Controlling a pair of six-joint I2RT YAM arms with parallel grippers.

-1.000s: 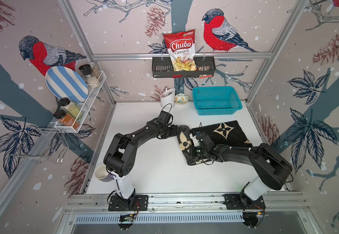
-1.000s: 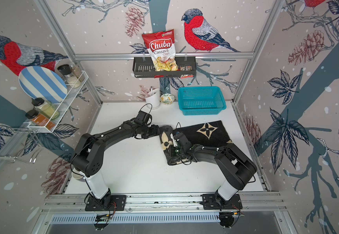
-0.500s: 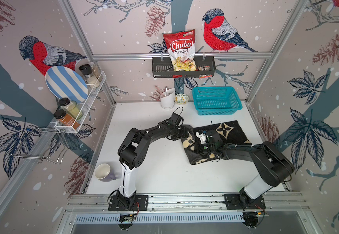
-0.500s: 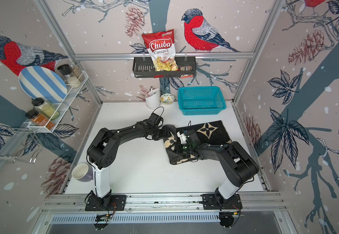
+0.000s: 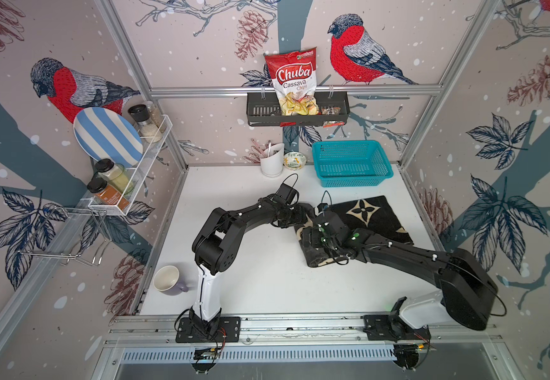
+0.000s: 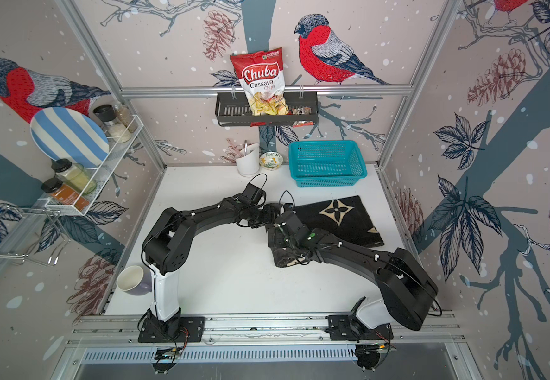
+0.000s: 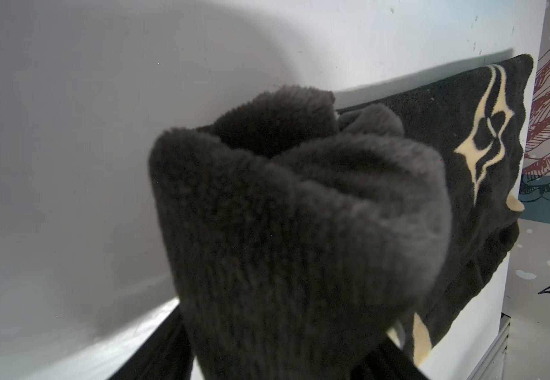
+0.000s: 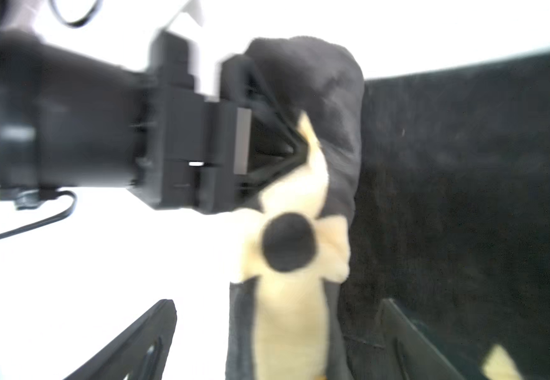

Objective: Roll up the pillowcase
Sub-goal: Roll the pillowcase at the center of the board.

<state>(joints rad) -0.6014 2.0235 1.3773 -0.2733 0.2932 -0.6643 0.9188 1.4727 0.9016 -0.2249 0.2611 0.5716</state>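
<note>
While the right half of the white table (image 5: 250, 283) is being covered by it, the pillowcase (image 5: 370, 214) is being shown in both top views (image 6: 339, 214) partly flat and partly rolled. Its left edge is being gathered into a thick roll. The flat remainder is being spread toward the right wall, with a cream flower motif facing up.

At the far end of that roll the left gripper (image 5: 306, 212) is being pressed against the plush. In the left wrist view the bunched end of the pillowcase (image 7: 300, 230) is being pinched between its jaws, and the gap between them is being filled by cloth.

Just beside it, over the middle of the roll, the right gripper (image 5: 309, 238) is being held with its jaws spread wide. In the blurred right wrist view its fingers (image 8: 142, 342) are being seen well apart on either side of the roll, and no cloth is being squeezed by them.

Behind the pillowcase, apart from it and near the back wall, a teal basket (image 5: 352, 164) is being shown. A mug (image 5: 168, 279) is being shown at the table's front left corner.
</note>
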